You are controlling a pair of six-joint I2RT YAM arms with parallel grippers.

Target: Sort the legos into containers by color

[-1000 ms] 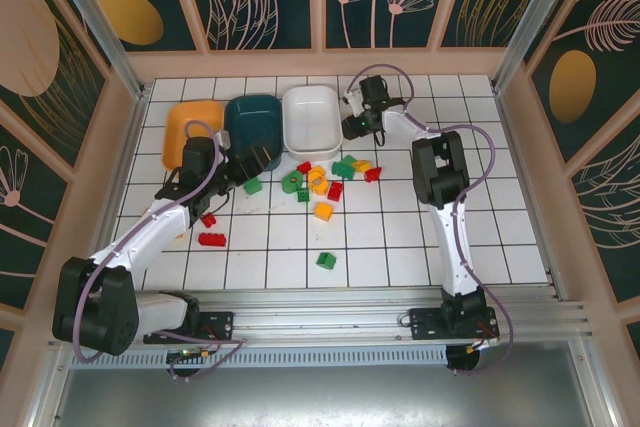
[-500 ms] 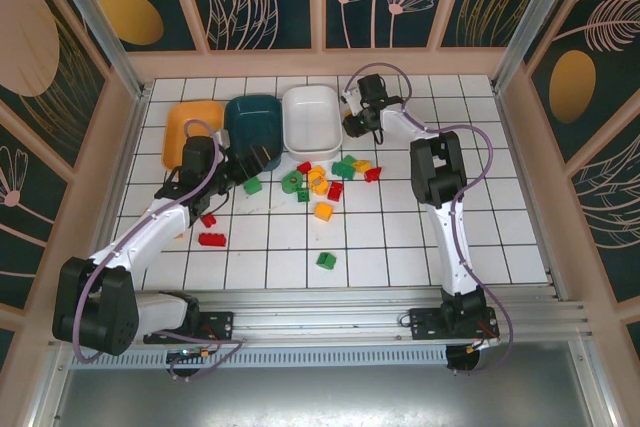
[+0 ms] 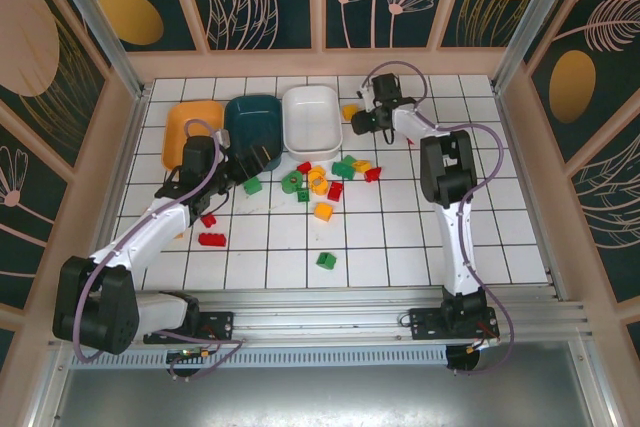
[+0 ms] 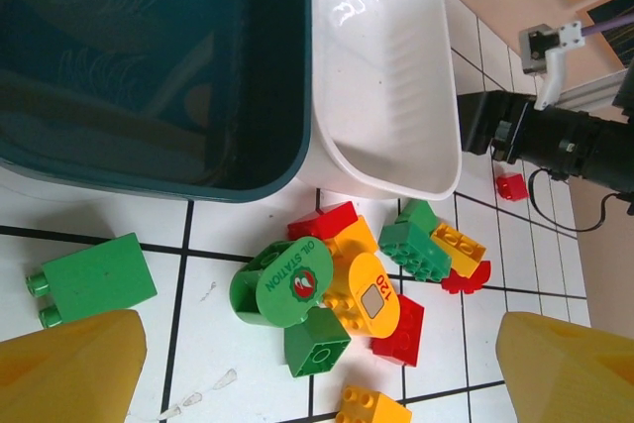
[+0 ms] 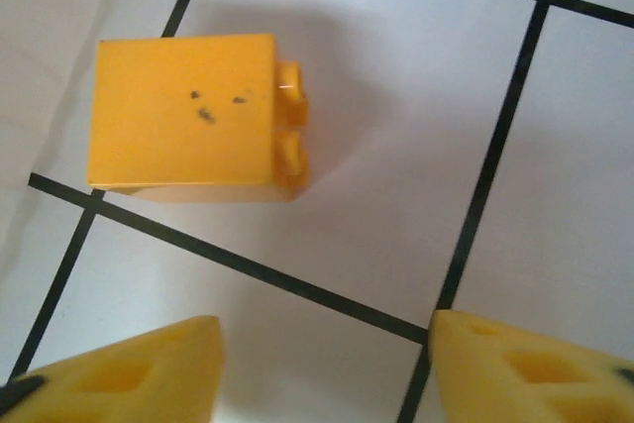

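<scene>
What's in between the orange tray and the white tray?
The teal tray sits right between the orange tray and the white tray. The top view shows it.

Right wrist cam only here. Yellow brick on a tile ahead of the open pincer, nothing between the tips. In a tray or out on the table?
Observer: Out. In the top view the yellow brick lies on the tiled table, just right of the white tray and outside its rim.
Operator: Where's the orange tray?
Observer: The orange tray is leftmost in the row. The teal tray sits between it and the white one.
Operator: Left arm busy?
Observer: The left pincer is open and holds nothing. It faces the mixed pile in front of the teal and white trays.
</scene>
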